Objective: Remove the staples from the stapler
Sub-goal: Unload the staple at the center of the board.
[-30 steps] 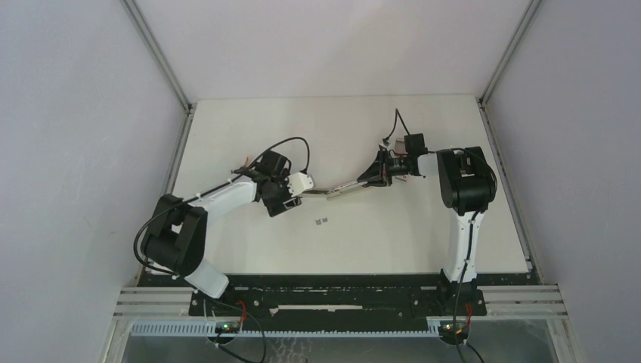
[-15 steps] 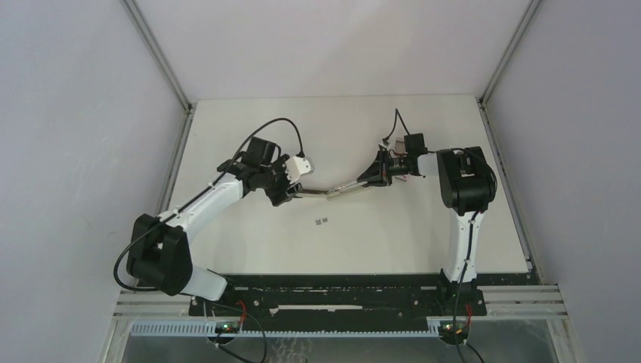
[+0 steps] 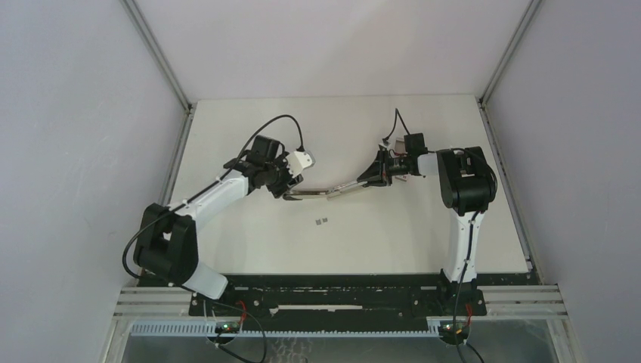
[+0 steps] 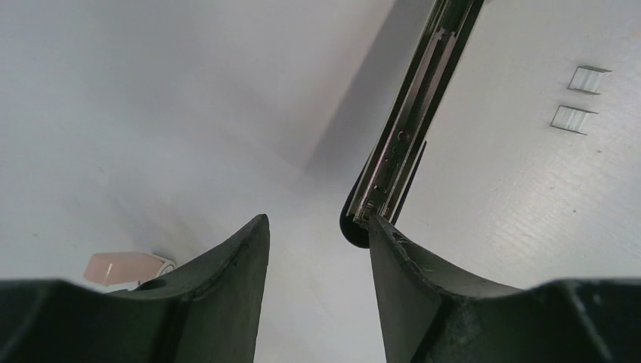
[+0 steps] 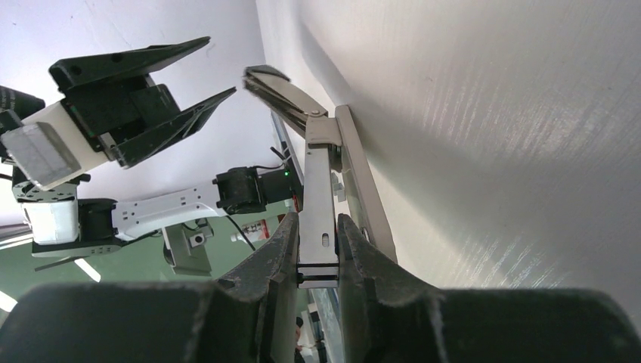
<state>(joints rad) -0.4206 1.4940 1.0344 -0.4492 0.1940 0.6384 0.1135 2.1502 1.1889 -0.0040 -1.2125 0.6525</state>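
The slim silvery stapler point(image 3: 336, 189) is held above the table's middle, its two arms spread apart. My right gripper point(image 3: 378, 174) is shut on its right end; in the right wrist view the fingers point(image 5: 355, 265) clamp the silvery arm point(image 5: 317, 181). My left gripper point(image 3: 290, 189) stands open at the stapler's free left end. In the left wrist view that end point(image 4: 365, 219) lies against the tip of the right finger point(image 4: 397, 265), outside the gap of my left gripper point(image 4: 317, 221). Two small strips of staples point(image 3: 322, 221) lie on the table below, also showing as staples point(image 4: 578, 98).
A pale pink object point(image 4: 121, 268) lies on the table to the left of my left fingers. Small red-and-white pieces point(image 3: 404, 178) sit just behind the right gripper. The right arm's black cable point(image 3: 397, 121) loops toward the back wall.
My left arm has swung away from the near edge and turned its wrist, keeping the gripper at the stapler's left end. Its jaws have narrowed. The right arm and stapler have not moved.
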